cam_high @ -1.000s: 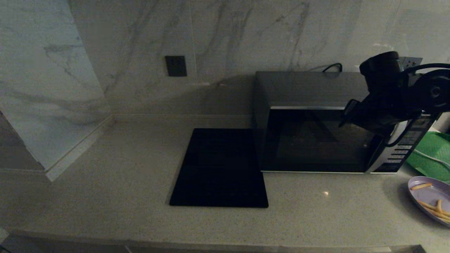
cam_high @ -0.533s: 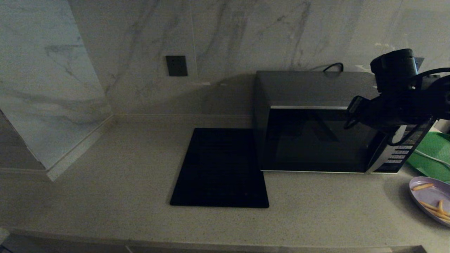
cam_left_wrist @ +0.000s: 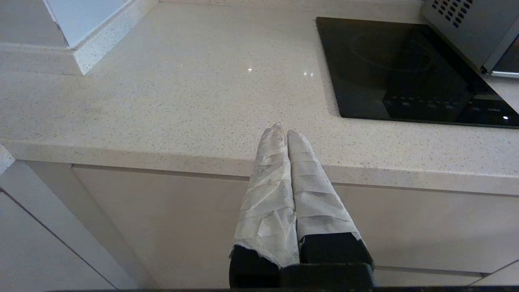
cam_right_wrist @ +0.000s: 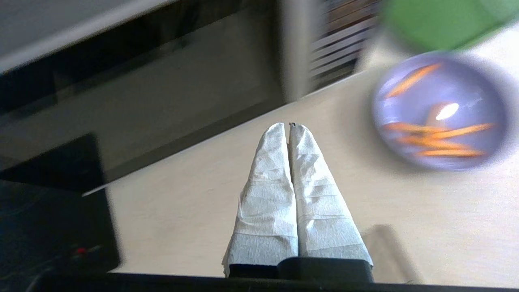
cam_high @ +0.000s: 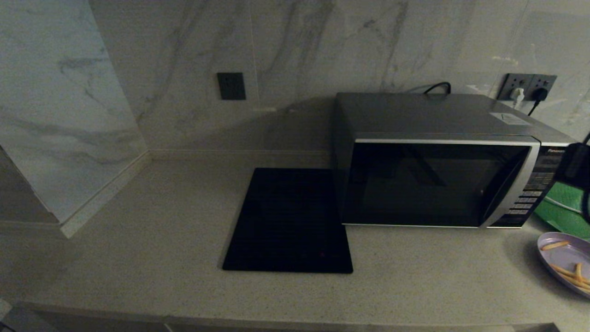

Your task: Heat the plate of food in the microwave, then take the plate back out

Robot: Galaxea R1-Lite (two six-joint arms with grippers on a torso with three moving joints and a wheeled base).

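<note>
The microwave [cam_high: 438, 180] door is closed; the plate of food [cam_high: 566, 261] sits on the surface just right of it, already heated. Right gripper [cam_right_wrist: 288, 129] and left gripper [cam_left_wrist: 282, 132] jaws are pressed together, empty. No steps remain.

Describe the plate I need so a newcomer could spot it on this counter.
Find the big dark-grey microwave with the glass door. On the counter in front of its right end lies a round pale-lavender plate. Unlike the green tray behind it, it holds thin orange fries.
</note>
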